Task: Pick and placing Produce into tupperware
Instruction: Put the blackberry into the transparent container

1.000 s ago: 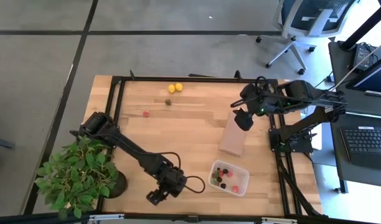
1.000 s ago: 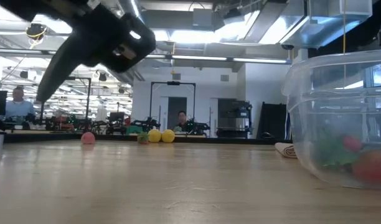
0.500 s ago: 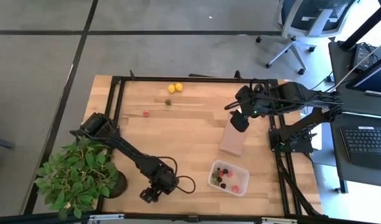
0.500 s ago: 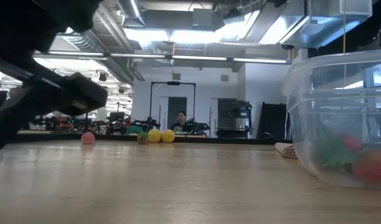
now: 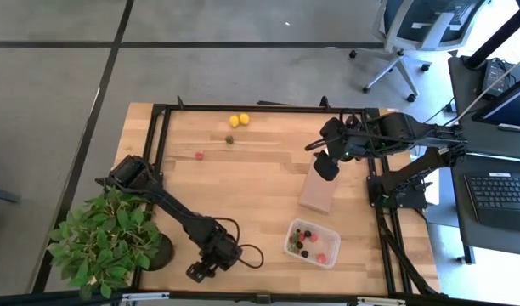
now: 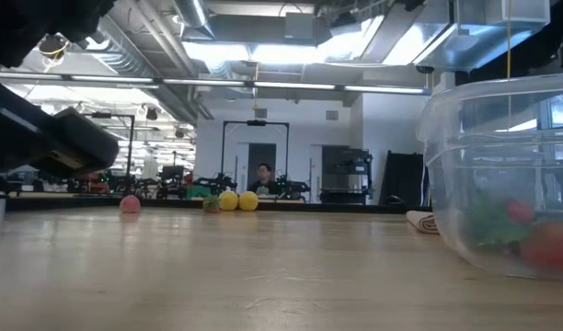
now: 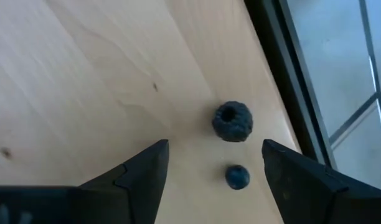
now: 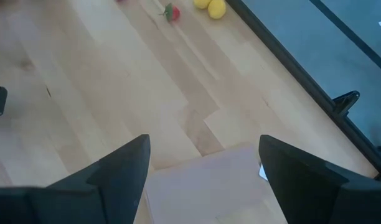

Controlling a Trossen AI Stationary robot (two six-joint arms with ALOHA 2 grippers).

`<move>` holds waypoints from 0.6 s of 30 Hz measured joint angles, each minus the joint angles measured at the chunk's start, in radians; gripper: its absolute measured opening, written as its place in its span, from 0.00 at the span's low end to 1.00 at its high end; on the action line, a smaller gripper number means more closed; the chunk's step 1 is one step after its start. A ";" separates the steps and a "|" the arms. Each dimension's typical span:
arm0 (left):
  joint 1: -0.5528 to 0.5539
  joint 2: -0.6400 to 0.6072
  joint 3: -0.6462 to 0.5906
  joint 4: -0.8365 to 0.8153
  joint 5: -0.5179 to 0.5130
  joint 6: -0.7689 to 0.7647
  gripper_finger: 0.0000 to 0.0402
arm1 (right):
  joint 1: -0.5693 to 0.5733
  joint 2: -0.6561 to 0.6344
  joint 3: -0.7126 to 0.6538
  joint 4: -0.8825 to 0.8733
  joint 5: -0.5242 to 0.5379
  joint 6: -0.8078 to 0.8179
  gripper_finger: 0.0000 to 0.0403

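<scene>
Two dark pieces of produce lie on the wood by the table's near edge: a blackberry [image 7: 232,121] and a smaller round berry [image 7: 237,177]. My left gripper [image 7: 214,149] hangs low over them, open, a finger on either side and touching neither; in the high view it is at the near edge [image 5: 196,272]. The clear tupperware [image 5: 312,243] stands at the near right with red and dark pieces inside. Two lemons [image 5: 239,120], a strawberry [image 5: 229,140] and a red piece [image 5: 199,155] lie at the far side. My right gripper [image 5: 325,166] waits open, high above the table.
A flat brown block [image 5: 318,191] lies under my right gripper. A leafy potted plant [image 5: 107,238] stands at the near left corner. A black frame rail [image 7: 284,81] runs along the table edge just beyond the two berries. The low view shows the tupperware [image 6: 502,175] close by.
My left gripper has sunk toward the table and gone toward the left along the near edge, rolling a little, its fingers still apart.
</scene>
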 joint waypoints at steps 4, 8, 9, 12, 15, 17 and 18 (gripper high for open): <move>-0.004 0.000 0.000 0.027 0.004 -0.037 0.60 | 0.000 0.000 0.000 0.000 0.000 0.002 0.75; -0.009 0.000 0.000 0.044 -0.036 -0.082 0.58 | 0.000 0.000 0.000 0.000 0.000 0.002 0.75; -0.012 0.000 0.000 0.043 -0.045 -0.083 0.57 | 0.000 0.000 0.000 0.000 0.000 0.002 0.75; -0.021 0.000 0.000 0.047 -0.051 -0.083 0.56 | 0.000 0.000 0.000 0.001 0.000 0.002 0.75; -0.028 0.000 0.000 0.051 -0.049 -0.083 0.55 | 0.000 0.000 0.000 0.001 0.000 0.002 0.75; -0.029 0.000 0.000 0.057 -0.047 -0.084 0.55 | 0.000 0.000 0.000 0.000 0.000 0.001 0.75; -0.031 0.000 0.000 0.059 -0.047 -0.085 0.55 | 0.000 0.000 0.000 0.001 0.000 0.001 0.75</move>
